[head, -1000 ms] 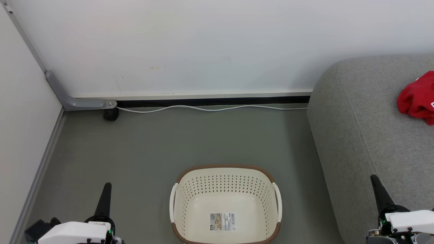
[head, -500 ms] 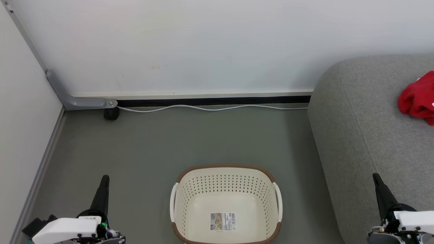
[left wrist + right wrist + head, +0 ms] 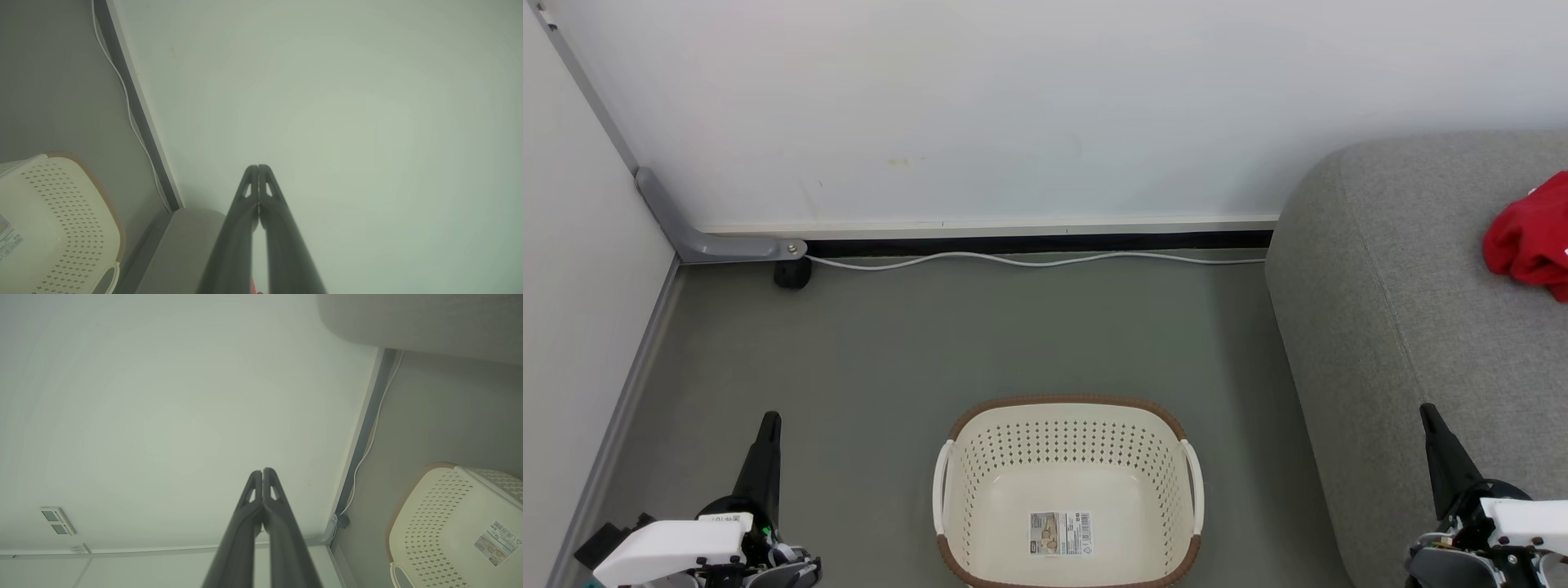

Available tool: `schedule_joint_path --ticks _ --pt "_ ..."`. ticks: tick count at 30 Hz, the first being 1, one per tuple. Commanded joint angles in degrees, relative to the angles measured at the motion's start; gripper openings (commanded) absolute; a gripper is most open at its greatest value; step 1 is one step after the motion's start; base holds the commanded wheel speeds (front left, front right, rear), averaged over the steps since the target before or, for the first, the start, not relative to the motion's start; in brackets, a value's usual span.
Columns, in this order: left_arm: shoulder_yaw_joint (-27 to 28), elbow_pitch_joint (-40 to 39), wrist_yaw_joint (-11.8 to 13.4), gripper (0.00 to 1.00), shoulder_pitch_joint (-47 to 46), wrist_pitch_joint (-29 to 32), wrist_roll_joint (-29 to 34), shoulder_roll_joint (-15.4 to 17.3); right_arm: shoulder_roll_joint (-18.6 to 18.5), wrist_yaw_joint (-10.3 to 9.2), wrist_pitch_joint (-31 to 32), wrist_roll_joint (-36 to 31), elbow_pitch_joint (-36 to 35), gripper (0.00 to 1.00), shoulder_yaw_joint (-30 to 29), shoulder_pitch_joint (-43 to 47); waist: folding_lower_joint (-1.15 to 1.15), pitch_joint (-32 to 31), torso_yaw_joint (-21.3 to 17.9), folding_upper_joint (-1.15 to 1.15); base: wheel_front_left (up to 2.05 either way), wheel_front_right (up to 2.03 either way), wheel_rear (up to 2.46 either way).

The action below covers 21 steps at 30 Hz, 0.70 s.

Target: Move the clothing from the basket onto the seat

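The cream basket (image 3: 1067, 447) with a brown rim stands on the floor at the bottom middle, holding nothing but its label sticker (image 3: 1058, 533). A bunched piece of red clothing (image 3: 1529, 240) lies on the light-grey sofa seat (image 3: 1405, 310) at the right edge. My left gripper (image 3: 769, 420) is at the lower left, left of the basket, shut with nothing in it (image 3: 258, 167). My right gripper (image 3: 1426, 411) is at the lower right over the sofa's front, shut and holding nothing (image 3: 262, 471). Both wrist views show the basket (image 3: 53, 220) (image 3: 453, 522) off to the side.
A white wall (image 3: 980, 106) runs behind, with a white cable (image 3: 1029, 261) along its base. A grey bracket and dark caster (image 3: 791, 274) sit in the left corner. Grey floor (image 3: 980, 335) lies open between basket and wall. A side wall (image 3: 572, 269) bounds the left.
Both grippers have risen a little in the head view, the left one drifting slightly left. The basket, sofa and clothing have not moved.
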Motion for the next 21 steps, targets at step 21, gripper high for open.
schedule_joint_path --ticks 21 --pt "1.88 -1.64 -0.45 0.0 -3.28 0.36 -0.26 1.0 -0.6 0.25 0.43 0.5 -1.82 0.0 0.88 -2.11 0.0 0.0 0.0 0.0 0.0 0.0 0.0"
